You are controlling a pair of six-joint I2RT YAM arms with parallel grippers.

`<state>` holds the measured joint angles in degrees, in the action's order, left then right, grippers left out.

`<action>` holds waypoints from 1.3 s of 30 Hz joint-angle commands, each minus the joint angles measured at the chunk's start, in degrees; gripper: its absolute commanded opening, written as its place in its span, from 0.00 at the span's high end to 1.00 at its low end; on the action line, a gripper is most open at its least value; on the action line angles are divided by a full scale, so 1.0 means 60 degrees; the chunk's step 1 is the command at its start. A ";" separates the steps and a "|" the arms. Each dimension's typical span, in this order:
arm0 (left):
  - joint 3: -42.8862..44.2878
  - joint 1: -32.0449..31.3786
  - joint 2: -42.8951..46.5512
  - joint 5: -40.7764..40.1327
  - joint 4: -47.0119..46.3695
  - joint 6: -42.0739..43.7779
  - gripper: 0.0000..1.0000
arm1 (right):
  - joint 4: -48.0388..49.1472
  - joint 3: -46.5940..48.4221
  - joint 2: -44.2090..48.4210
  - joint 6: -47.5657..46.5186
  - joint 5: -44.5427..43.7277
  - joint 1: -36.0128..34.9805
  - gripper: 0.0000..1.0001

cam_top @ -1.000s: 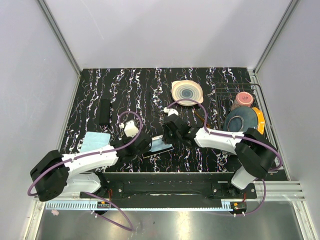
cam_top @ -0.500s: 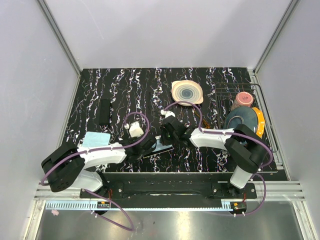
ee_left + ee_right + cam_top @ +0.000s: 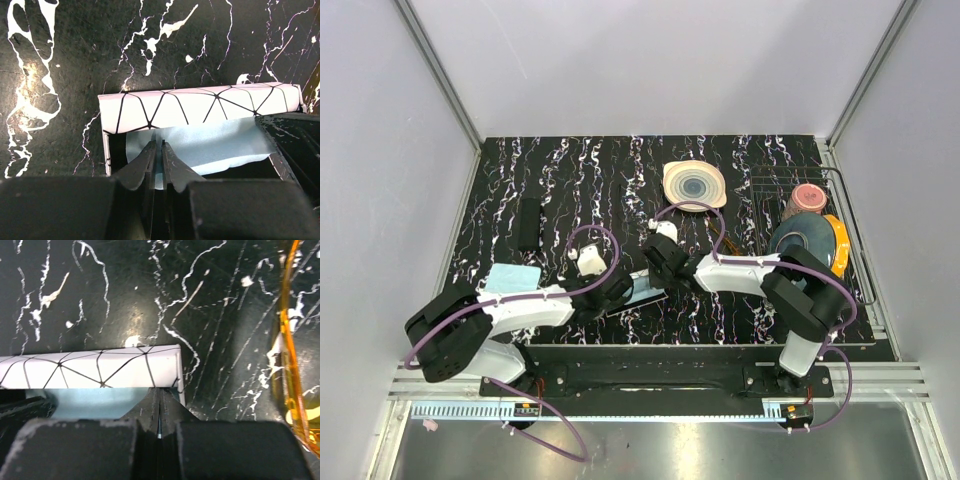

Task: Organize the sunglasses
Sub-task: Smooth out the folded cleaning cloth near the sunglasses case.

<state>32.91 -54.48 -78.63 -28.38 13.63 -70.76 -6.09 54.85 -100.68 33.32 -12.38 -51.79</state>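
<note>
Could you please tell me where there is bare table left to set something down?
Widest bare patch: the back, between the black case and the ringed plate. Crowded: the near middle, where left gripper and right gripper meet at the white box, and the right edge, filled by the dish rack.

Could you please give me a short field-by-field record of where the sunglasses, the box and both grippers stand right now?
box: white oblong box with black line pattern, open, lying on black marbled table
cloth: light blue cloth inside the box
left gripper: shut on the cloth
right gripper: shut at the box's end
sunglasses: amber translucent sunglasses, on table beside the box's end, untouched
</note>
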 commanded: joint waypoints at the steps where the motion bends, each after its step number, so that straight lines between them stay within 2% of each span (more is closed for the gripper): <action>1: 0.0199 -0.0032 -0.0020 -0.0162 0.0000 0.0074 0.87 | -0.0524 0.0263 0.0110 0.0233 -0.1524 -0.0011 1.00; 4: 0.0272 -0.0032 0.0316 -0.0235 -0.0074 0.0381 0.81 | -0.0480 0.0306 0.0402 0.0204 -0.1264 0.0004 0.99; 6: 0.0404 -0.0032 0.0770 -0.0279 -0.0118 0.0804 0.73 | -0.0494 0.0365 0.0622 0.0087 -0.0955 0.0004 0.95; 7: 0.0491 -0.0046 0.0945 -0.0294 -0.0089 0.0981 0.65 | -0.0480 0.0394 0.0870 -0.0001 -0.0606 0.0004 0.93; 10: 0.1047 0.0056 0.1575 -0.0324 0.0480 0.1743 0.56 | -0.0960 0.0716 0.1412 -0.0367 0.0068 0.0004 0.84; 12: 0.1442 0.0173 0.2058 -0.0236 0.1007 0.2254 0.53 | -0.1255 0.1022 0.1648 -0.0746 0.0610 0.0004 0.77; 17: 0.1942 0.1153 0.3375 0.0538 0.2575 0.2668 0.47 | -0.2031 0.1755 0.1942 -0.1802 0.2032 0.0004 0.70; 21: 0.1855 0.2310 0.4125 0.2292 0.3453 0.2886 0.47 | -0.2399 0.2458 0.1650 -0.2257 0.2912 -0.0127 0.63; 23: 0.1855 0.2911 0.4300 0.2678 0.3690 0.3106 0.47 | -0.2370 0.2722 0.1372 -0.2418 0.2957 -0.0288 0.61; 26: 0.1680 0.3847 0.4142 0.3512 0.3881 0.3619 0.51 | -0.2296 0.3322 0.0640 -0.2915 0.2796 -0.0713 0.60; 28: 0.1504 0.4811 0.3951 0.4609 0.3721 0.3985 0.55 | -0.2340 0.3762 -0.0017 -0.3326 0.2694 -0.1093 0.58; 31: 0.1298 0.5692 0.3497 0.5987 0.3413 0.4307 0.57 | -0.2762 0.4421 -0.0765 -0.3751 0.2606 -0.1489 0.56; 35: 0.1079 0.6061 0.3072 0.6691 0.3266 0.4309 0.58 | -0.2969 0.4642 -0.1192 -0.4278 0.2650 -0.2119 0.52; 39: 0.0479 0.6544 0.3012 0.7335 0.2871 0.4191 0.59 | -0.3365 0.4745 -0.1442 -0.4776 0.2226 -0.2267 0.49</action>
<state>38.06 -17.63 -60.53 7.86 34.15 -46.35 -23.62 80.31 -109.12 9.56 2.63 -64.71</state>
